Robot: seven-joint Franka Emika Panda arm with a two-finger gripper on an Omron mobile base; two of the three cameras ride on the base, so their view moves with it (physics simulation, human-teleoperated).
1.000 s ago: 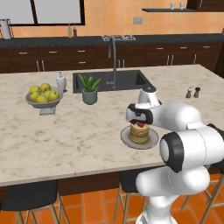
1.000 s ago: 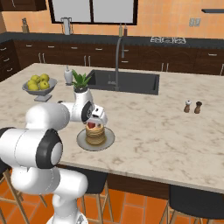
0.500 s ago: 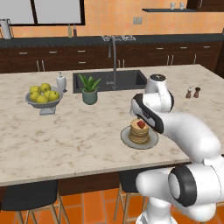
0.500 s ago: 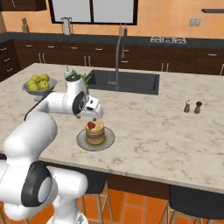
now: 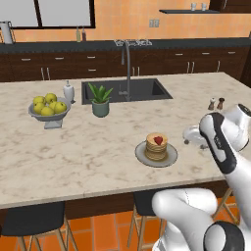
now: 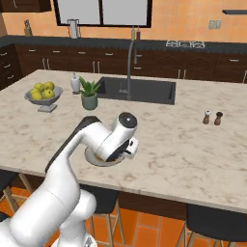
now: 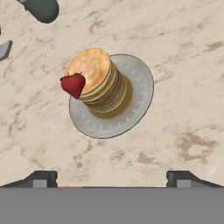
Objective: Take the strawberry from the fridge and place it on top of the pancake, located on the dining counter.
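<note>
Off to the side of the open gripper [image 7: 111,177], strawberry [image 7: 73,85] rests on pancake [image 7: 97,78]

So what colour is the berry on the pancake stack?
Bright red; the small heart-shaped strawberry shows best in the hand view.

A fruit bowl [image 5: 47,115], potted plant [image 5: 100,101] and soap bottle [image 5: 68,91] flank the sink [image 5: 126,90].

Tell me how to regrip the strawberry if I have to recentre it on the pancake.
Grip the strawberry across its wide shoulders and come straight down from above. It sits at the edge of the pancake, partly overhanging, so a sideways push would likely knock it off. The gripper's fingertips stand wide apart, open and empty.
</note>
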